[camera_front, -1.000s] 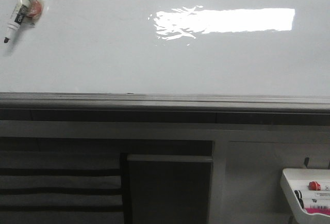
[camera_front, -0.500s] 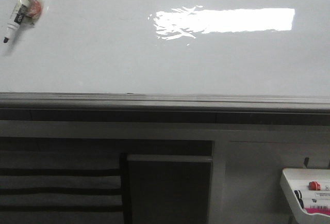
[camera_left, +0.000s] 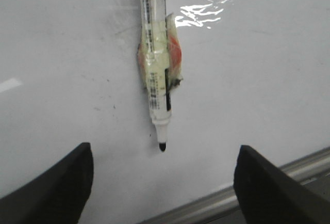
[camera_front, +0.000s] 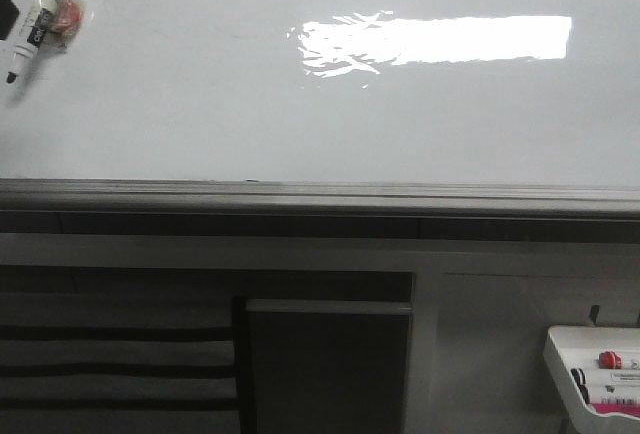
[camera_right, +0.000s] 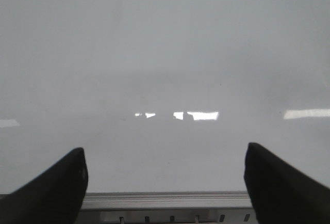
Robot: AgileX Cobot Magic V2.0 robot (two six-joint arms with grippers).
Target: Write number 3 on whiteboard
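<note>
One taped marker points down-left, seemingly touching whiteboard.

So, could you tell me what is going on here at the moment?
A two-armed robot faces a whiteboard that has no digit visible on it. A black marker wrapped in tape lies against the board's upper left area, cap off, tip bare. The left gripper is open and lined up with the marker, not touching it. The right gripper is open too, holding nothing, pointed at bare board. More markers sit in a small white tray at lower right.
</note>
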